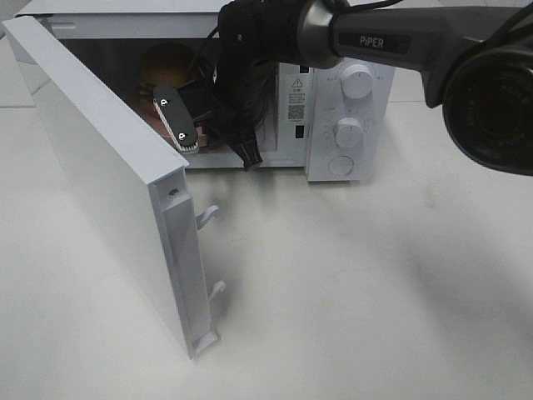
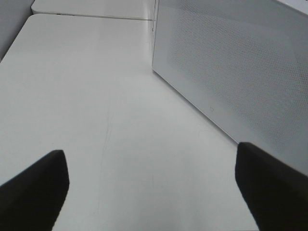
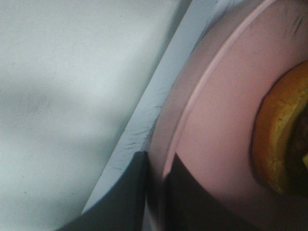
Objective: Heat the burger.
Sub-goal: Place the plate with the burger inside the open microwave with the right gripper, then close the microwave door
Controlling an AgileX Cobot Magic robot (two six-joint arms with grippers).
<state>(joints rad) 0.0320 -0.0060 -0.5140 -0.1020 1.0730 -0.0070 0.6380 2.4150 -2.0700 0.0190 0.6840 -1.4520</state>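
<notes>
**A:** How far along is the heating looking?

**B:** Roughly halfway, I'm judging. The microwave is sitting at twelve o'clock in the high view. Its door is swinging out toward eight o'clock. The burger is resting inside the cavity, at about eleven o'clock from the middle of the picture.

**A:** Resting on what?

**B:** The right wrist view is showing it sitting on the pink plate, well in from the rim.

**A:** And what are the grippers doing?

**B:** The right gripper is reaching into the cavity with its jaws nearly together. The plate's rim is running between them and filling the narrow gap, so it is reading as a pinch on the plate, not on the burger. The left gripper is hanging wide open over the table, beside a dotted white panel of the microwave, and is holding nothing.

**A:** So what is remaining?

**B:** I'm reckoning on four steps: letting go of the plate, drawing the arm out, swinging the door shut and turning a dial. Nothing is touching the dials, which are sitting at one o'clock.

**A:** Is any writing showing?

**B:** "PiPER" is showing in pale letters on the arm, near one o'clock. A warning sticker with a triangle and a square code is sitting beside the dials, but its print is coming out too small to read. The same is going for the marks around the dials.
</notes>
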